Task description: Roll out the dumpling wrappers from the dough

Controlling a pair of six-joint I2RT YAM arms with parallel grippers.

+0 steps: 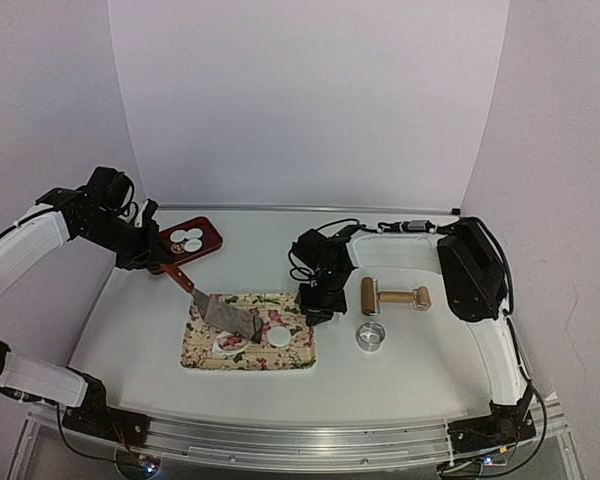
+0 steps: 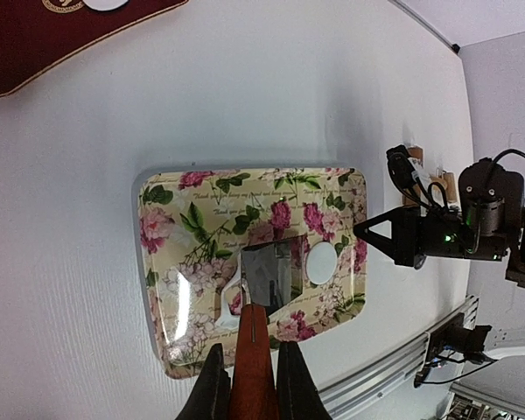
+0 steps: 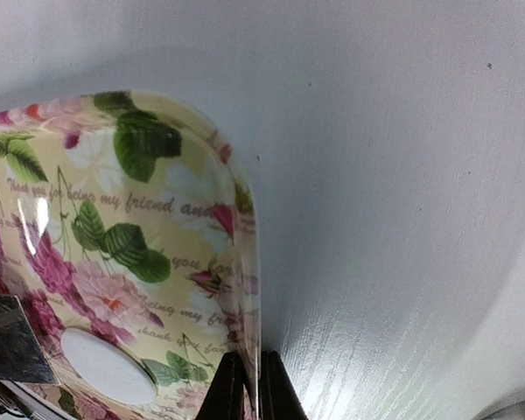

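The metal rail [image 1: 300, 445] that carries both arm bases runs along the near edge of the white table [image 1: 400, 375]. At the middle of the table lies a rectangular floral tray [image 1: 285, 357]. The right claw [image 3: 245, 385] is pinched narrow on its right rim. A smaller dark red tray [image 1: 211, 238] sits far left. The left claw [image 2: 252, 385] grips the reddish wooden handle of a metal-bladed spatula [image 1: 230, 316], whose blade slants down onto the floral tray. Right of that tray lie a wooden rolling pin [image 1: 395, 297] and, nearer, a round metal ring [image 1: 371, 335]. The soft white dough [image 2: 230, 293] lies on the floral tray, partly under the blade. One round white disc [image 2: 320, 262] rests just right of the blade. More dumpling wrappers [image 1: 187, 239] lie on the red tray.
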